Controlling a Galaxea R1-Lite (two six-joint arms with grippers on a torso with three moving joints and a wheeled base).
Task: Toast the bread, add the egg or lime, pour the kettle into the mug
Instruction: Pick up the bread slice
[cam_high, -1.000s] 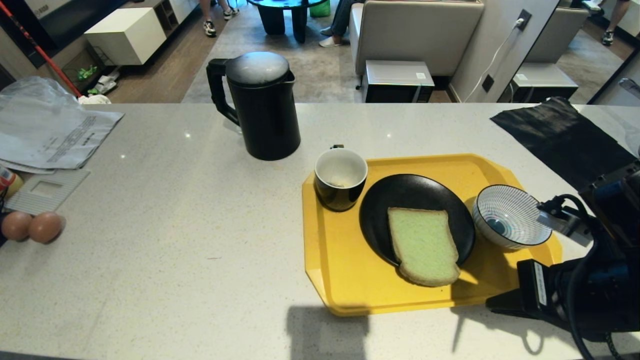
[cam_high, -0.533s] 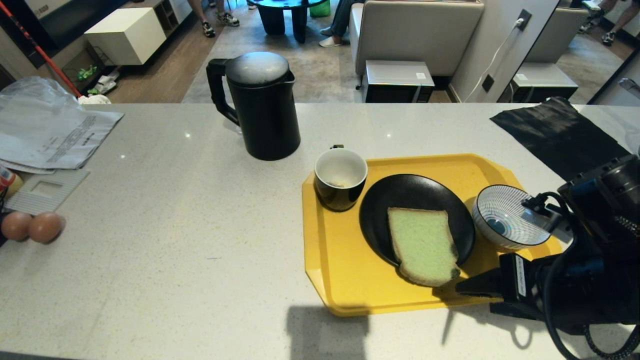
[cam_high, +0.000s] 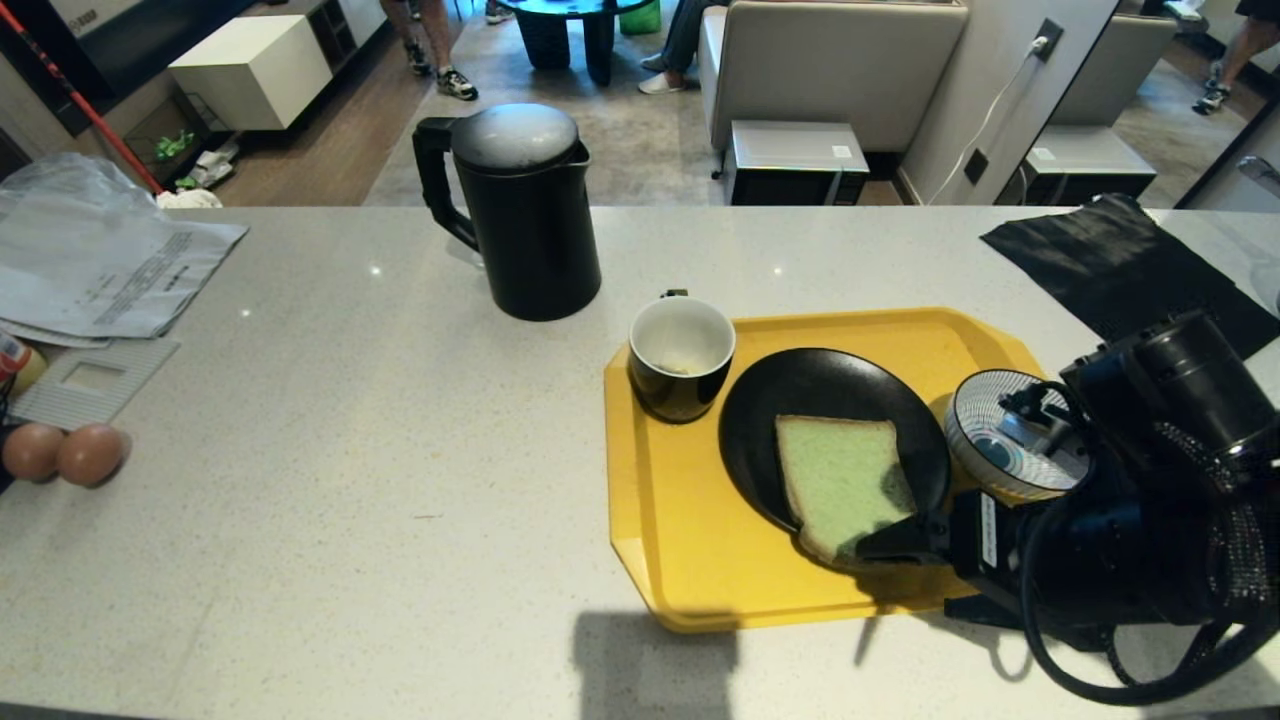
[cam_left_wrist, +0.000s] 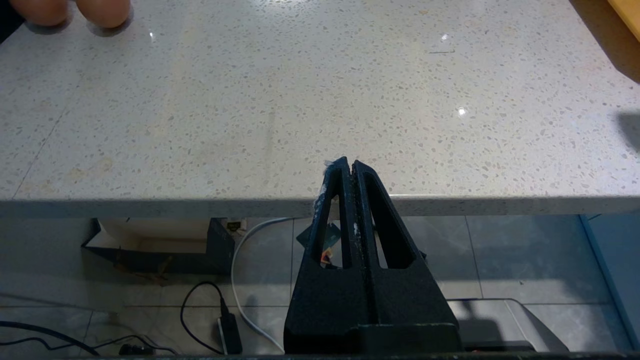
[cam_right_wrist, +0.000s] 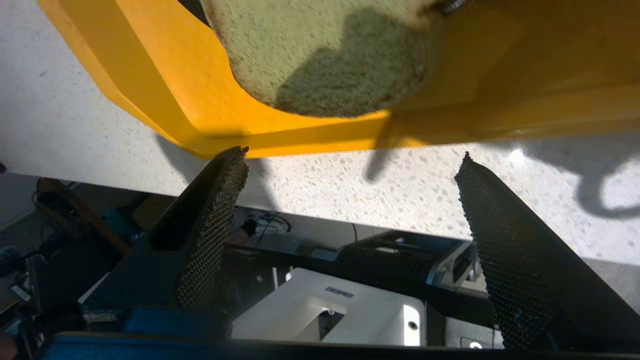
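right gripper jaws spread wide, nothing between, just beside bread | bread on black plate in yellow tray, overhanging rim | soft, light, crushable: pinch the crust edge gently | left gripper pressed together, parked

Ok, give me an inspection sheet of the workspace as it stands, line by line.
Surface: pale speckled counter.
Job's things: bread on black plate, overhanging the near rim; mug on yellow tray; kettle upright behind the tray; two brown eggs at the left.
Clutter: striped bowl, papers, black cloth.
Grippers: right gripper open, at the tray's near edge by the bread; left gripper shut, at the counter's front edge.
Cables: black cable looped at the right arm.
Surroundings: sofa, people's legs.
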